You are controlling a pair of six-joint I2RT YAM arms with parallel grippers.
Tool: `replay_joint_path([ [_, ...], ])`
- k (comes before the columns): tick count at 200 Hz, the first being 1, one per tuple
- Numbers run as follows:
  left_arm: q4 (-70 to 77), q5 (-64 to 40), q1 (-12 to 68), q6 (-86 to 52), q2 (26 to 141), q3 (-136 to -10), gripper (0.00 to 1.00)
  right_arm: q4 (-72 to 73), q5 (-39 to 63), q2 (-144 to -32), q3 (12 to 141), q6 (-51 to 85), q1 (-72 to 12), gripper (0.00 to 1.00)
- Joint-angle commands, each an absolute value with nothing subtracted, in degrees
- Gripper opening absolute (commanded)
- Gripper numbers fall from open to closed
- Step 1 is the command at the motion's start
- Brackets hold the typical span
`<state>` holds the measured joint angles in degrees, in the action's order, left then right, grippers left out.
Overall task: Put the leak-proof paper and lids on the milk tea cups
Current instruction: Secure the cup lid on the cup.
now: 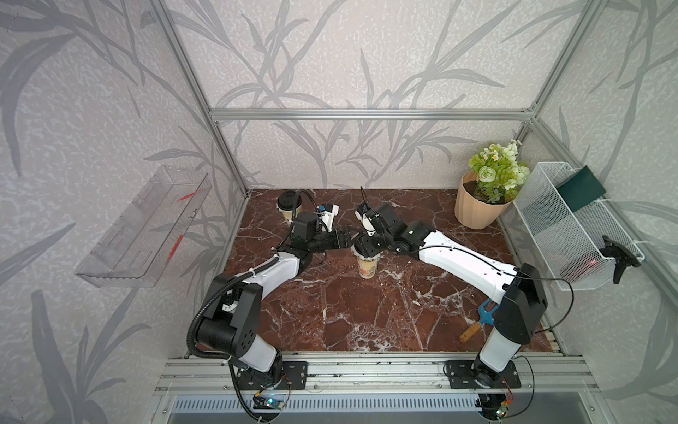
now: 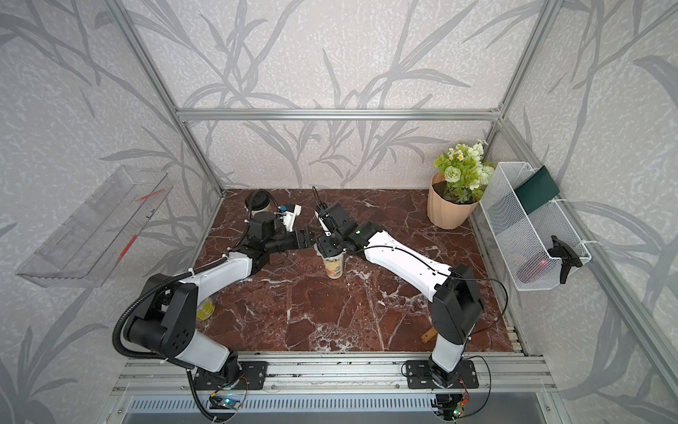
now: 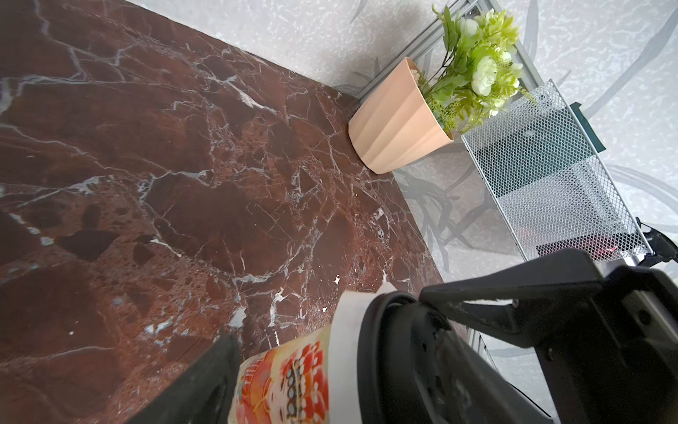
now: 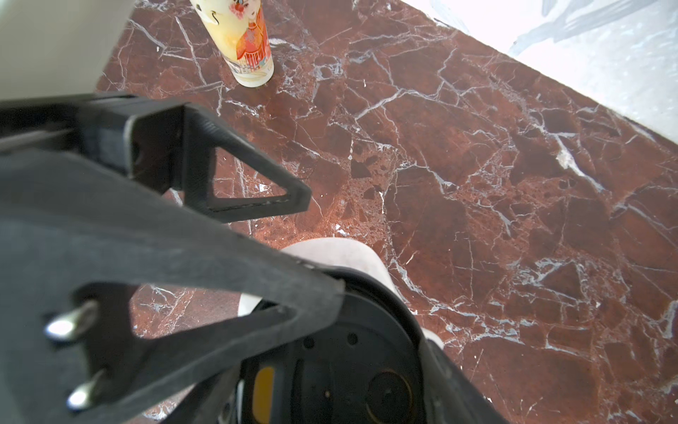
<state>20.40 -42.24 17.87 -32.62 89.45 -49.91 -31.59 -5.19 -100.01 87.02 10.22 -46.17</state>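
A milk tea cup (image 1: 366,267) (image 2: 334,267) with an orange print stands mid-table. A black round lid (image 4: 330,374) (image 3: 396,352) sits on its mouth, and my right gripper (image 1: 368,250) (image 4: 370,348) is shut on that lid from above. My left gripper (image 1: 351,243) reaches in from the left with its jaws wide on either side of the cup's upper wall (image 3: 286,374). One of its fingers (image 3: 209,381) lies beside the print. A second cup (image 4: 249,44) (image 2: 205,308) stands under my left arm. The leak-proof paper sticks out white under the black lid.
Another cup with a black lid (image 1: 290,205) stands at the back left. A peach flower pot (image 1: 477,211) fills the back right corner beside a white mesh basket (image 1: 572,227). A clear shelf (image 1: 143,227) hangs on the left wall. A wooden-handled tool (image 1: 473,328) lies front right.
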Motion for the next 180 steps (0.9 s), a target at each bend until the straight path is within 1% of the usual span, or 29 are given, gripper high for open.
replay_joint_path([
  [1,21.4,-45.0,19.2,-31.8,91.8,-50.4,0.85,-39.1,-1.3,-105.6,80.7,10.6,-47.0,0.63],
  [29,21.0,-44.8,19.4,-31.1,93.8,-49.1,0.83,-37.9,-1.2,-104.5,79.6,10.5,-47.0,0.63],
  [67,22.7,-43.0,19.3,-31.5,95.4,-44.2,0.78,-33.0,-0.6,-102.2,76.7,10.0,-46.9,0.68],
  [92,24.1,-41.7,19.3,-32.3,96.9,-41.3,0.74,-30.4,-0.7,-101.5,75.0,10.0,-46.9,0.68],
  [133,25.7,-39.9,19.3,-33.4,98.6,-38.0,0.71,-23.7,-2.0,-99.9,66.0,11.1,-46.8,0.68],
  [164,27.9,-39.0,19.3,-34.3,98.5,-35.5,0.7,-17.9,-3.2,-98.2,58.9,11.7,-46.8,0.68],
  [180,27.9,-38.7,19.3,-34.1,97.6,-35.2,0.7,-16.9,-2.8,-98.1,57.7,11.4,-46.7,0.68],
])
